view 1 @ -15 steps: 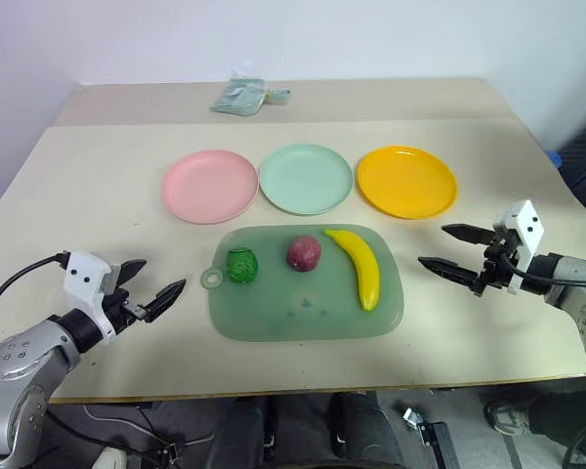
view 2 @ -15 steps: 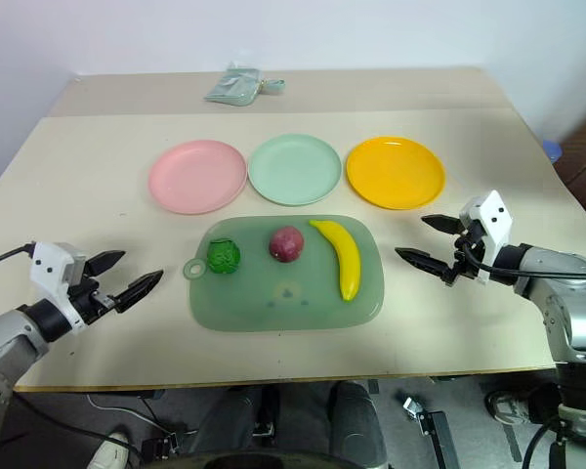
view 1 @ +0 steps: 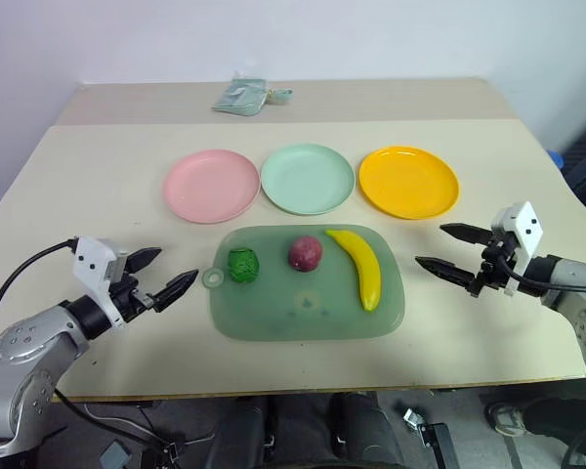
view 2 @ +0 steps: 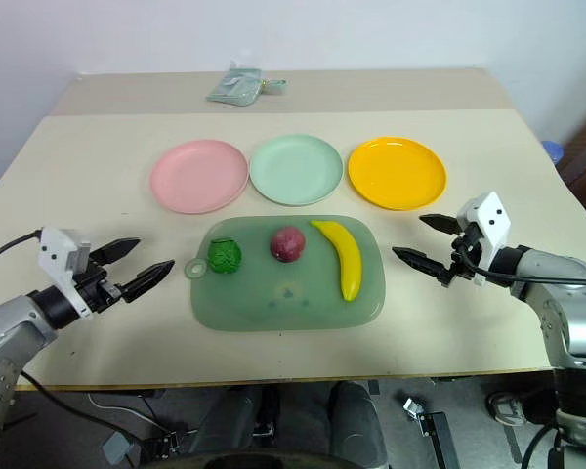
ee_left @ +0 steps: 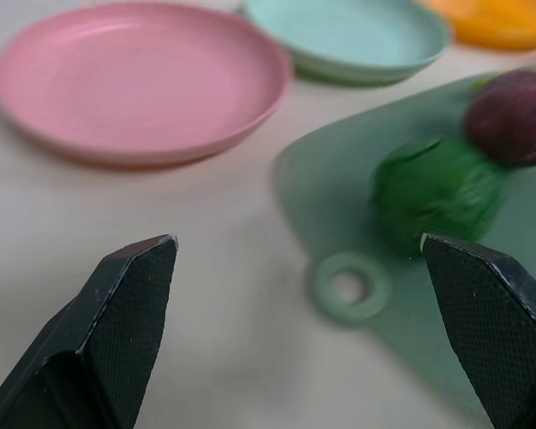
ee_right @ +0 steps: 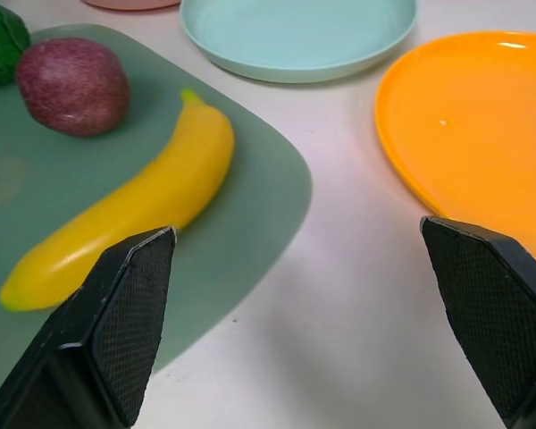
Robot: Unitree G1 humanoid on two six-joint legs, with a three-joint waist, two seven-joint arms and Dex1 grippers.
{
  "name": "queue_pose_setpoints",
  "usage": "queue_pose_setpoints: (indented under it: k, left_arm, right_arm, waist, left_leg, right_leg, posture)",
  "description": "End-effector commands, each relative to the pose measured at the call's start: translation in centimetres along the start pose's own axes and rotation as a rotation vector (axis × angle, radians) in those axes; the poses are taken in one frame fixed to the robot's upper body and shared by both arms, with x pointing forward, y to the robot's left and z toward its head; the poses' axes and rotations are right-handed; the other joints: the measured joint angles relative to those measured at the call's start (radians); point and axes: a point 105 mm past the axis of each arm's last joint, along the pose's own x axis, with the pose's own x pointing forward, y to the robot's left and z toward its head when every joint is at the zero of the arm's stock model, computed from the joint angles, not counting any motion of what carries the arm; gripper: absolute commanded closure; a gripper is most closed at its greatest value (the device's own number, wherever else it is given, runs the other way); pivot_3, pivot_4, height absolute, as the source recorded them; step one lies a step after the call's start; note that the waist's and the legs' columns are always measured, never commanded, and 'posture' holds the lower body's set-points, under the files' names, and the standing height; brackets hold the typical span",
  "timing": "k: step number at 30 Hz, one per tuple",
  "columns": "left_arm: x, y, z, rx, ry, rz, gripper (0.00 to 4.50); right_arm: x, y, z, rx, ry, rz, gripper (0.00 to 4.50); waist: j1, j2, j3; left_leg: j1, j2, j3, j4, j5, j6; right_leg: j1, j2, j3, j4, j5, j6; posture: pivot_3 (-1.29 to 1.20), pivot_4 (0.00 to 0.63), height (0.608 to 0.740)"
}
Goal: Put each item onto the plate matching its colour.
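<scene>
Nothing is sorted yet: the green lump (view 1: 241,264), red fruit (view 1: 305,253) and banana (view 1: 359,266) lie on the board (view 1: 303,318) (near the table's (view 1: 98,166) front edge), the three plates (view 1: 308,178) are bare, and both the left hand (view 1: 161,277) and right hand (view 1: 451,251) are released and empty.

far pouch (view 1: 240,97) too small to identify

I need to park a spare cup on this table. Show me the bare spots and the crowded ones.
Bare tabletop lies left of the pink plate, and more between the yellow plate and the right edge. The strip along the near edge in front of the green board is free too. The three plates sit close together, and the board carries all three toys.
</scene>
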Motion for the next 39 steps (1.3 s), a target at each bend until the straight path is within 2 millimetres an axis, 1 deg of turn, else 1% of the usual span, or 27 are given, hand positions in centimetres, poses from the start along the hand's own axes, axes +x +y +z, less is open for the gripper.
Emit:
queue_pose_setpoints:
  k: [1,4,7,9,12,17,20,23,28,31,32,33,34,35,36,38,39]
  left_arm:
    - [1.2,-1.7,0.9,0.037,-0.005,-0.133,0.00]
    - [3.5,-2.7,0.9,0.111,0.035,-0.242,0.00]
    - [5.0,-2.9,0.9,0.137,0.040,-0.301,0.00]
    - [5.9,-3.3,0.7,0.164,0.055,-0.340,0.00]
    - [7.2,-3.6,0.4,0.196,0.068,-0.387,0.00]
    - [8.6,-2.9,-0.8,0.255,0.123,-0.394,0.00]
    - [9.1,-2.8,-0.5,0.249,0.107,-0.398,0.87]
    - [9.4,-2.8,-0.2,0.245,0.092,-0.402,2.24]
    - [10.2,-2.9,0.5,0.264,0.058,-0.402,2.24]
    - [11.7,-2.4,3.8,0.207,-0.075,-0.354,2.24]
    - [13.8,-1.9,5.5,0.207,-0.121,-0.284,2.24]
    - [15.4,-1.7,6.5,0.208,-0.133,-0.238,2.24]
    - [16.6,-1.7,7.0,0.210,-0.134,-0.210,2.24]
    - [18.4,-1.9,7.3,0.263,-0.113,-0.174,2.24]
    - [19.4,-2.0,7.3,0.305,-0.097,-0.158,2.24]
    - [22.4,-2.7,7.6,0.316,-0.060,-0.131,2.24]
    - [23.4,-3.1,7.8,0.298,-0.050,-0.125,2.24]
  right_arm:
    - [-0.9,0.9,1.6,-0.024,-0.059,-0.005,0.02]
    - [-2.1,3.2,1.7,-0.012,-0.043,0.047,0.02]
    - [-2.6,6.2,1.3,-0.013,-0.002,0.113,0.02]
    - [-2.9,7.8,1.0,-0.015,0.021,0.139,0.02]
    - [-3.0,8.7,0.9,-0.001,0.012,0.119,0.02]
    - [-2.9,8.9,1.0,0.012,-0.006,0.068,0.02]
    - [-2.8,9.0,1.0,0.014,-0.012,0.063,0.00]
    - [-2.6,8.7,1.2,0.007,-0.021,0.061,0.00]
    - [-1.9,8.2,1.4,-0.003,-0.034,0.064,0.00]
    - [-1.3,8.1,1.6,-0.013,-0.046,0.071,0.00]
    - [-0.8,8.1,1.8,-0.019,-0.057,0.079,0.00]
    - [-0.4,8.1,1.9,-0.025,-0.065,0.085,0.00]
    - [-0.1,8.1,2.0,-0.029,-0.070,0.089,0.00]
    - [0.3,8.0,2.1,-0.035,-0.077,0.088,0.00]
    - [0.5,7.9,2.2,-0.039,-0.080,0.086,0.00]
    - [1.1,7.6,2.4,-0.050,-0.095,0.077,0.00]
    - [1.3,7.6,2.5,-0.055,-0.101,0.073,0.00]
  waist:
    - [0.006,0.000,0.000]
    - [0.026,0.000,0.000]
    - [0.036,0.001,0.000]
    - [0.037,0.000,-0.001]
    - [0.038,0.000,-0.001]
    - [0.039,0.000,-0.001]
    - [0.039,-0.001,-0.001]
    - [0.038,-0.001,-0.001]
    - [0.039,-0.001,-0.001]
    - [0.044,-0.001,0.000]
    - [0.045,-0.002,0.000]
    - [0.049,-0.003,0.000]
    - [0.053,-0.005,0.001]
    - [0.053,-0.005,0.001]
    - [0.052,-0.006,0.000]
    - [0.049,-0.006,0.000]
    - [0.048,-0.006,0.000]
  left_leg:
    - [0.000,0.000,0.000,0.000,0.000,0.000]
    - [0.000,0.000,0.000,0.000,0.000,0.000]
    - [0.000,-0.001,0.000,0.001,0.000,0.000]
    - [0.000,0.000,0.000,0.001,0.000,0.000]
    - [0.000,0.000,0.000,0.001,0.000,0.000]
    - [0.000,-0.001,0.000,0.002,0.000,0.001]
    - [0.000,-0.001,0.000,0.002,0.000,0.001]
    - [0.000,0.000,0.000,0.003,0.000,0.001]
    - [0.000,0.000,0.000,0.005,0.000,0.002]
    - [-0.002,0.000,-0.001,0.008,-0.001,0.003]
    - [-0.003,0.000,-0.003,0.012,-0.002,0.004]
    - [-0.003,0.000,-0.003,0.013,-0.002,0.005]
    - [-0.003,-0.001,-0.004,0.015,-0.002,0.006]
    - [-0.004,-0.002,-0.005,0.016,-0.002,0.006]
    - [-0.003,-0.002,-0.005,0.016,-0.003,0.007]
    - [-0.002,-0.003,-0.003,0.015,-0.004,0.008]
    - [-0.002,-0.003,-0.003,0.015,-0.004,0.009]
  right_leg:
    - [0.000,0.000,0.000,0.000,0.000,0.000]
    - [0.001,0.001,0.000,0.000,0.000,0.000]
    - [0.001,0.003,0.000,0.000,0.000,0.000]
    - [0.001,0.004,0.000,0.001,0.000,0.000]
    - [0.001,0.004,-0.001,0.001,0.000,0.000]
    - [0.001,0.005,-0.001,0.001,0.000,0.000]
    - [0.001,0.005,-0.001,0.001,0.000,0.000]
    - [0.001,0.005,-0.001,0.001,0.000,0.001]
    - [0.001,0.006,-0.001,0.002,0.000,0.001]
    - [0.002,0.006,-0.002,0.003,0.000,0.001]
    - [0.003,0.006,-0.003,0.004,0.000,0.001]
    - [0.003,0.006,-0.003,0.005,0.000,0.001]
    - [0.005,0.006,-0.004,0.005,0.000,0.001]
    - [0.005,0.006,-0.004,0.004,0.001,0.003]
    - [0.006,0.006,-0.003,0.004,0.002,0.004]
    - [0.007,0.006,-0.003,0.002,0.001,0.004]
    - [0.007,0.006,-0.003,0.002,0.001,0.004]
  posture:
    - [0.00,0.150,0.740]
    - [0.00,0.150,0.740]
    - [0.00,0.150,0.740]
    - [0.00,0.150,0.740]
    - [0.00,0.150,0.740]
    - [0.00,0.150,0.740]
    - [0.00,0.150,0.740]
    - [0.00,0.150,0.740]
    - [0.00,0.150,0.740]
    - [0.00,0.150,0.740]
    - [0.00,0.150,0.740]
    - [0.00,0.150,0.740]
    - [0.00,0.150,0.740]
    - [0.00,0.150,0.740]
    - [0.00,0.150,0.740]
    - [0.00,0.150,0.740]
    - [0.00,0.150,0.740]
